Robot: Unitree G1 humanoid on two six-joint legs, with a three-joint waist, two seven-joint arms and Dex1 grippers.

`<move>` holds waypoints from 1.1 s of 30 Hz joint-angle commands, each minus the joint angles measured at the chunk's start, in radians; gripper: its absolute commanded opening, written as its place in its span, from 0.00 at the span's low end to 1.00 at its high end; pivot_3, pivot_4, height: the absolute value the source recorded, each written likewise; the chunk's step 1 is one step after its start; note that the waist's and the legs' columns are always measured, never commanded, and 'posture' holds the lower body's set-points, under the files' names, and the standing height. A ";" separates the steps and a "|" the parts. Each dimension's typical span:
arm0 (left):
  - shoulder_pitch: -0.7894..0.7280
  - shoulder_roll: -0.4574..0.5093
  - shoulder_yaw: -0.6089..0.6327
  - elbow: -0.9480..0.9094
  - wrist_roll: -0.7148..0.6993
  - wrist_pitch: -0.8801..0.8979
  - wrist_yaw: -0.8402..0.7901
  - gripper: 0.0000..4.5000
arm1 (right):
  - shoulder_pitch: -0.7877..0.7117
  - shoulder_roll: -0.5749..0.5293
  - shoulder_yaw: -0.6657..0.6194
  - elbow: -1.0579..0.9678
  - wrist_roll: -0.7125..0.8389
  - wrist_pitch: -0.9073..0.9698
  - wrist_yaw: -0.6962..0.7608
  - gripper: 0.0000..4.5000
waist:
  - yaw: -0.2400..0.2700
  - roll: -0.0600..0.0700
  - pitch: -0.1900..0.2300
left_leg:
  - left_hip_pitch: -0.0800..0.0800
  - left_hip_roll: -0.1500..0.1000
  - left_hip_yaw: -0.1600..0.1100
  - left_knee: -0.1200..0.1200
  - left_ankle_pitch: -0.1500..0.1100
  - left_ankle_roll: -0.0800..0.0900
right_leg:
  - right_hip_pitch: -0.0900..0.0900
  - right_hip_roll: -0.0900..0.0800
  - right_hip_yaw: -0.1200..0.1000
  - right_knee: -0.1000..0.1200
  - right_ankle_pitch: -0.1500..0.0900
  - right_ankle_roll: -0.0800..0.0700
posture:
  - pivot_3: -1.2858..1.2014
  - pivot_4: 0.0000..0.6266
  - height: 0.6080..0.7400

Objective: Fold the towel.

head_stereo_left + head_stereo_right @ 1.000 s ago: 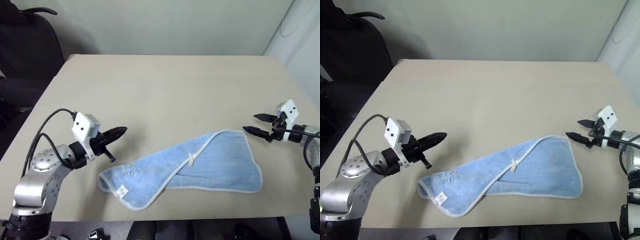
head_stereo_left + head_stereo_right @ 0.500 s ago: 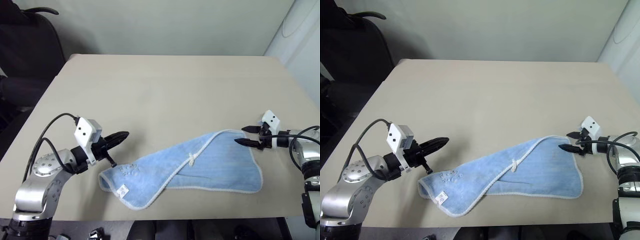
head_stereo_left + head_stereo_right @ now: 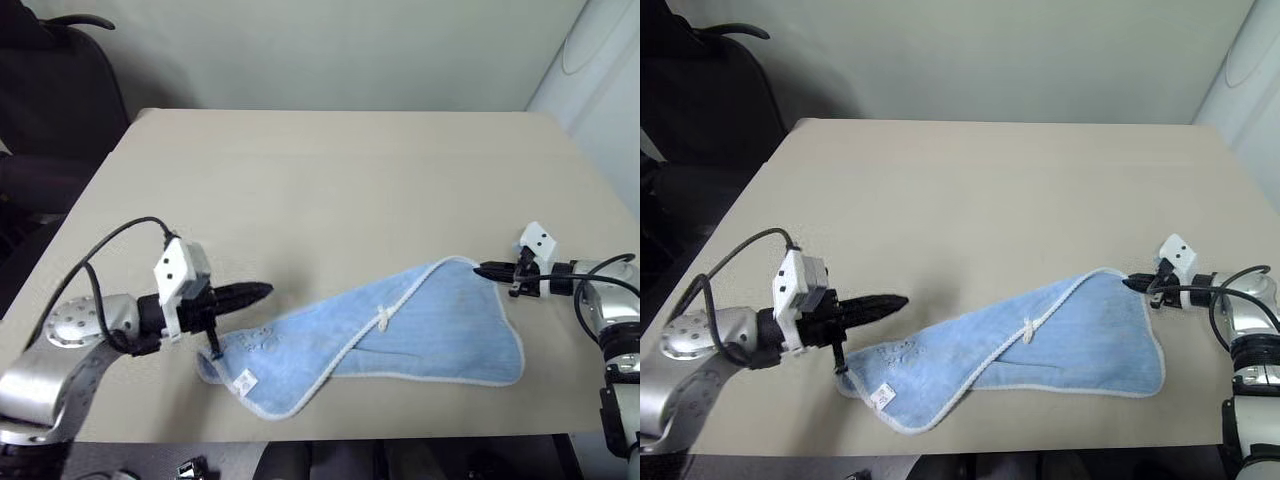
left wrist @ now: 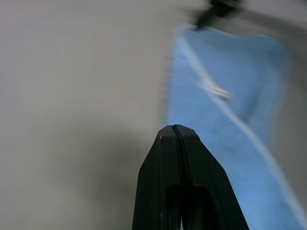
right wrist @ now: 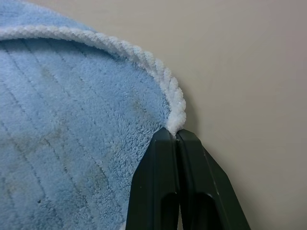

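The light blue towel [image 3: 420, 325] lies loosely folded near the table's front edge, white edging showing, with a white loop [image 3: 383, 318] at its middle and a small label [image 3: 241, 380] at its left end. My right gripper [image 3: 482, 268] is shut on the towel's far right corner; in the right wrist view the white edging [image 5: 163, 79] ends right at the closed fingertips [image 5: 175, 133]. My left gripper [image 3: 265, 291] is shut and empty, hovering well above the table by the towel's left end and pointing right. The left wrist view has its closed fingers [image 4: 163, 167] before the blurred towel [image 4: 230, 124].
The beige table [image 3: 330, 180] stretches bare behind the towel. A dark office chair [image 3: 50, 80] stands off the far left corner. A white wall panel [image 3: 600, 80] borders the right side.
My right gripper has slid left onto the towel's corner and shut on it. My left gripper has moved right and toward the front edge, swung to point right along the towel, and stayed shut.
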 commanded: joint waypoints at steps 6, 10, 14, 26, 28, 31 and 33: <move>-0.013 0.153 -0.172 -0.019 0.051 -0.051 -0.281 0.58 | 0.010 0.019 -0.021 -0.015 0.002 -0.018 -0.057 0.00 | -0.007 0.000 0.000 | 0.001 0.000 -0.002 0.000 -0.004 0.003 | 0.000 0.000 0.000 0.002 0.000 -0.001 | 0.52 0.24 1.00; -0.003 0.169 -0.257 -0.034 0.156 -0.147 -0.334 0.89 | 0.040 0.015 -0.033 -0.048 0.012 -0.003 -0.061 0.00 | -0.007 -0.001 0.000 | 0.000 0.000 -0.002 0.000 -0.005 0.003 | 0.000 0.000 0.000 0.002 0.000 -0.002 | 0.52 0.24 1.00; 0.007 0.164 -0.330 -0.032 0.245 -0.235 -0.356 0.89 | 0.086 0.006 -0.045 -0.103 0.024 0.020 -0.067 0.00 | -0.008 -0.001 -0.001 | 0.000 0.000 -0.002 0.000 -0.006 0.004 | 0.000 0.000 0.000 0.001 0.000 -0.002 | 0.52 0.24 1.00; 0.040 0.113 -0.432 0.031 0.434 -0.363 -0.297 0.69 | 0.184 -0.026 -0.071 -0.258 0.060 0.112 -0.068 0.00 | -0.003 -0.001 -0.001 | -0.001 0.000 -0.003 0.000 -0.007 0.004 | 0.000 0.000 -0.001 -0.002 0.000 -0.003 | 0.52 0.24 1.00; 0.048 0.105 -0.429 0.040 0.433 -0.363 -0.289 0.53 | 0.189 -0.031 -0.071 -0.272 0.062 0.123 -0.068 0.00 | -0.002 -0.001 -0.001 | -0.001 0.000 -0.003 0.000 -0.007 0.004 | 0.000 0.000 -0.001 -0.002 0.000 -0.003 | 0.52 0.24 1.00; 0.059 0.093 -0.419 0.044 0.420 -0.359 -0.279 0.29 | 0.194 -0.034 -0.071 -0.286 0.064 0.136 -0.069 0.00 | -0.002 -0.001 -0.001 | -0.001 0.000 -0.003 0.000 -0.007 0.004 | 0.000 0.000 -0.001 -0.002 0.000 -0.003 | 0.52 0.24 1.00; 0.063 0.088 -0.412 0.043 0.409 -0.353 -0.273 0.13 | 0.193 -0.035 -0.070 -0.294 0.065 0.144 -0.069 0.00 | -0.002 -0.001 -0.001 | -0.001 0.000 -0.003 0.000 -0.007 0.004 | 0.000 0.000 -0.001 -0.002 0.000 -0.003 | 0.52 0.24 1.00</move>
